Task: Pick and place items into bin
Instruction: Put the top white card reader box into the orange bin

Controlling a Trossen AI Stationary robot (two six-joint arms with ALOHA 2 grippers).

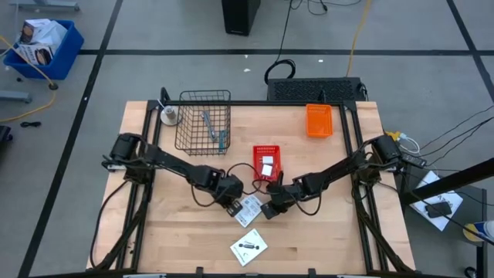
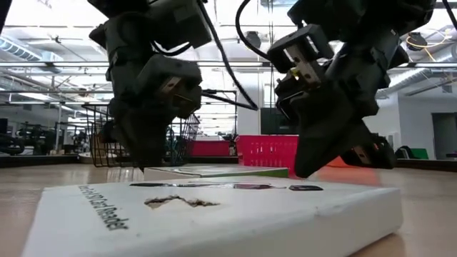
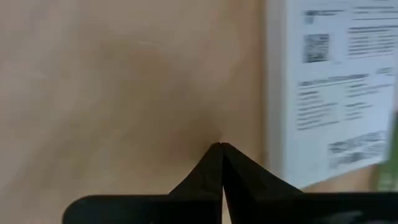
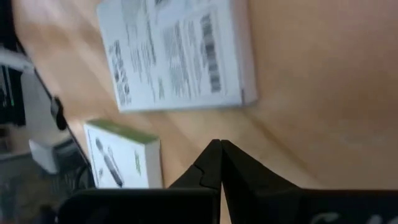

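A flat white printed packet [image 1: 250, 205] lies flat on the wooden table at mid-table, between my two grippers. My left gripper [image 1: 234, 202] is shut, its tips pointing down at the bare wood just beside the packet's edge [image 3: 273, 93]. My right gripper [image 1: 270, 210] is shut too, slanting down on the packet's other side [image 4: 180, 53]. A second white packet [image 1: 248, 247] lies flat near the front edge. A teal stick [image 1: 221, 139] and a grey tool [image 1: 208, 123] lie in the wire basket [image 1: 202, 99]. A small red bin [image 1: 266, 150] holds two white items [image 1: 267, 167].
An orange bin [image 1: 319, 120] stands at the far right of the table. A white round object [image 1: 168, 116] sits left of the wire basket. Bare wood lies open at the near left and near right. In the low view the near packet [image 2: 214, 214] fills the foreground.
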